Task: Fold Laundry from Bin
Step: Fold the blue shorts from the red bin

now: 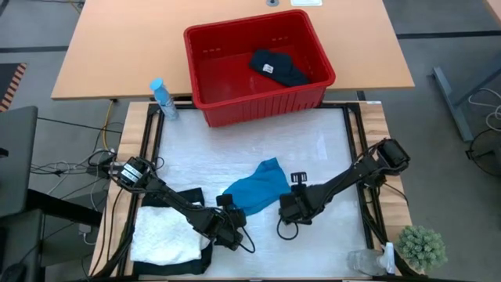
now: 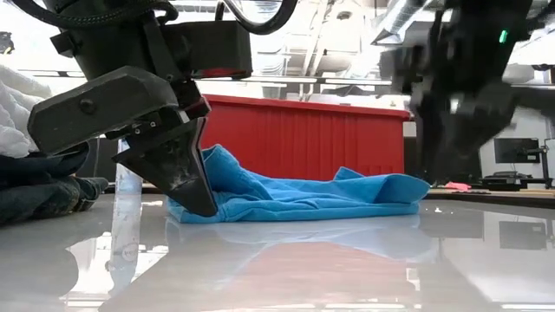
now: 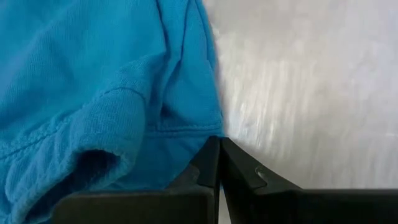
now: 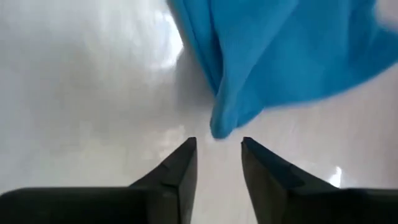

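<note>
The worktop has a glossy, smooth white sheet that mirrors the soft blue knit cloth. The red bin is ribbed plastic. The white cloth looks crinkled.

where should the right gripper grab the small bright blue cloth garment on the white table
Probably the loose corner of the small bright blue cloth garment that points at the right gripper. It lies rumpled on the table, right ahead of the open fingers, so come in low from the robot's right.

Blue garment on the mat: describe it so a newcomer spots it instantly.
Start at the red bin at the table's far edge. Nearer than it, mid-mat between both tools, lies the blue garment. It alone is bright blue; the folded white and black cloths sit left.
</note>
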### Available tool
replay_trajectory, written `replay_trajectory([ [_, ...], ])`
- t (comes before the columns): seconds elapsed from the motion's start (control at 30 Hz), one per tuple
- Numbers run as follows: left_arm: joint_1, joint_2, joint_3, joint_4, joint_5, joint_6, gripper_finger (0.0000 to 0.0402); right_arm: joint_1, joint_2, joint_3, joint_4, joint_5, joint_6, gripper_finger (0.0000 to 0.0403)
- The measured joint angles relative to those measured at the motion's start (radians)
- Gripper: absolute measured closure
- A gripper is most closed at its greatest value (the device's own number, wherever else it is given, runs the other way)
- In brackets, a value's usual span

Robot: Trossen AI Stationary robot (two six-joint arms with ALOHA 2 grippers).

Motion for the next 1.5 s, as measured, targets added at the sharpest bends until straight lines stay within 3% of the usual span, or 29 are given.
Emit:
replay_trajectory([
  [0.23, 0.000, -0.002, 0.031, -0.026, -0.018, 0.081, 0.0401, 0.033, -0.137, 0.000, 0.314, -0.032, -0.045, 0.0219],
  [0.43, 0.000, 0.000, 0.049, -0.025, -0.031, 0.119, 0.0402, 0.011, -0.125, 0.001, 0.636, -0.041, -0.237, 0.0205],
  [0.77, -0.021, -0.004, 0.050, -0.039, -0.054, 0.119, 0.0401, -0.063, 0.026, 0.000, 0.822, -0.177, -0.352, 0.0204],
  [1.03, -0.022, -0.005, 0.051, -0.031, -0.077, 0.119, 0.0401, -0.106, 0.111, 0.000, 0.999, -0.180, -0.351, 0.0204],
  [1.5, -0.020, -0.007, 0.052, 0.004, -0.080, 0.161, 0.0401, -0.147, 0.189, 0.000, 1.061, -0.160, -0.370, 0.0204],
])
